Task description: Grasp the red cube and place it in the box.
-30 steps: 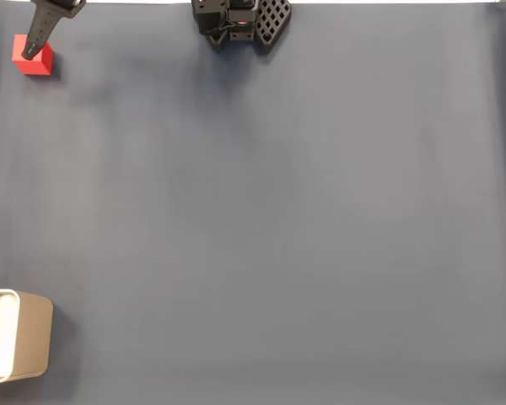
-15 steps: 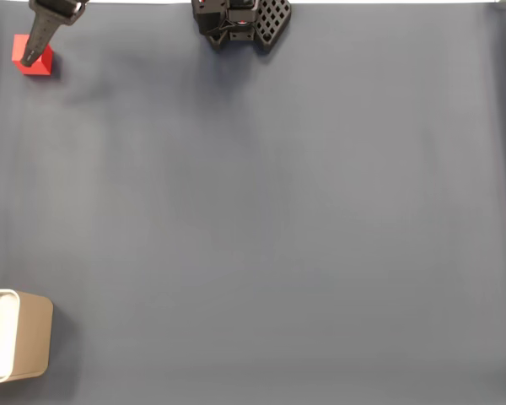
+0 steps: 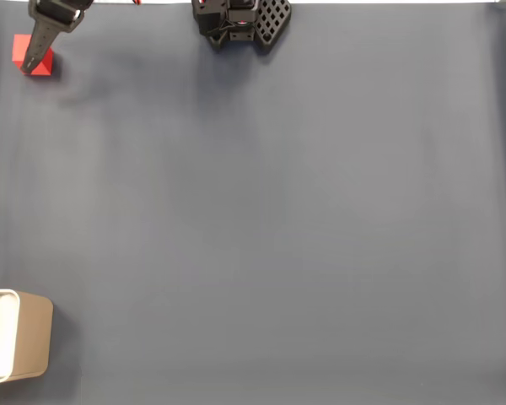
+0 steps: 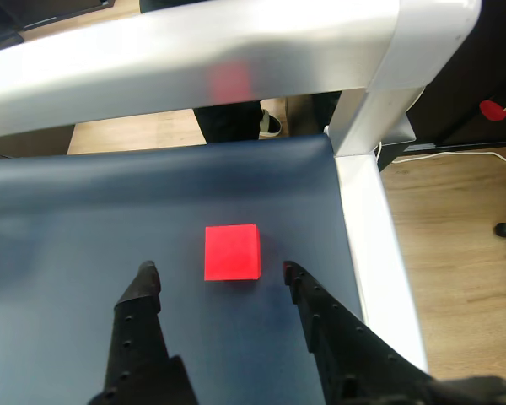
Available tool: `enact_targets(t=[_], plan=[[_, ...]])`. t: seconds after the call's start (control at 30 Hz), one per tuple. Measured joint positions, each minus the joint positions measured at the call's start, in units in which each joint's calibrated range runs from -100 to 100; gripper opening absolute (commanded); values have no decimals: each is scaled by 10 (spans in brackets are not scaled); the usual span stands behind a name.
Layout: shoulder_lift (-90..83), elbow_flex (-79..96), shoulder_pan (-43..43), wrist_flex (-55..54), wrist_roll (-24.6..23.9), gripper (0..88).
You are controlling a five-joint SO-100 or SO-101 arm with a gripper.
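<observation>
Lying just ahead of the spread claw [image 4: 217,272], the red cube [image 4: 232,251].

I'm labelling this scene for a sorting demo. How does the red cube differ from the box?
The red cube is bright red and solid; the box is beige with a white rim and an open top. In the fixed view the cube looks smaller than the box. The cube sits at the top-left corner of the mat, just ahead of the open gripper, while the box stands at the bottom-left edge, far from the arm. Both rest on the dark blue mat.
</observation>
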Motion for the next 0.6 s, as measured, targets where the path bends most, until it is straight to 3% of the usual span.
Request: enact_targets(t=[0.6], plan=[[50, 0, -4, -41, 0, 343]])
